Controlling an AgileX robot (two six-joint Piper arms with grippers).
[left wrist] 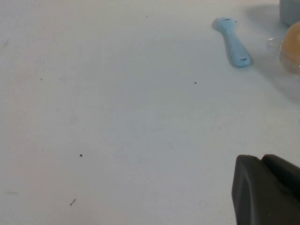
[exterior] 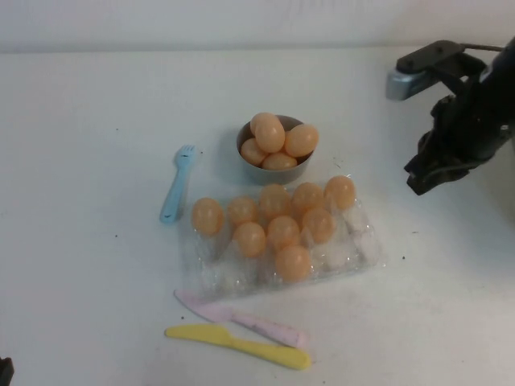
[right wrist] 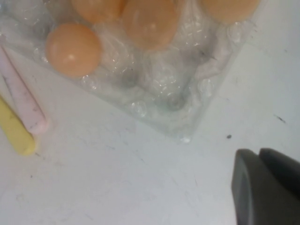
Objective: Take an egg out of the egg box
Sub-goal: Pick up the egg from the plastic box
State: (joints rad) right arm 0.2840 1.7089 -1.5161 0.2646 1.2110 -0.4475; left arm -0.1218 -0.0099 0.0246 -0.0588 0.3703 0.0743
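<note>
clear crinkly box (exterior: 354, 249) sits mid-bench, flimsy, so it may lift with the egg. your right tool (exterior: 426, 178) hangs clenched and empty to the box's right; left tool (left wrist: 267, 187) is parked, state unclear. egg (exterior: 293, 262) at the near edge is glossy, slippery, light: pinch its widest middle gently.

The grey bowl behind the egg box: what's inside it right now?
The grey bowl holds five peach-orange eggs, heaped above its rim. Its bottom is covered by them, so anything beneath cannot be seen. The right gripper hangs shut off to the right; the left gripper just shows in the near left corner.
</note>
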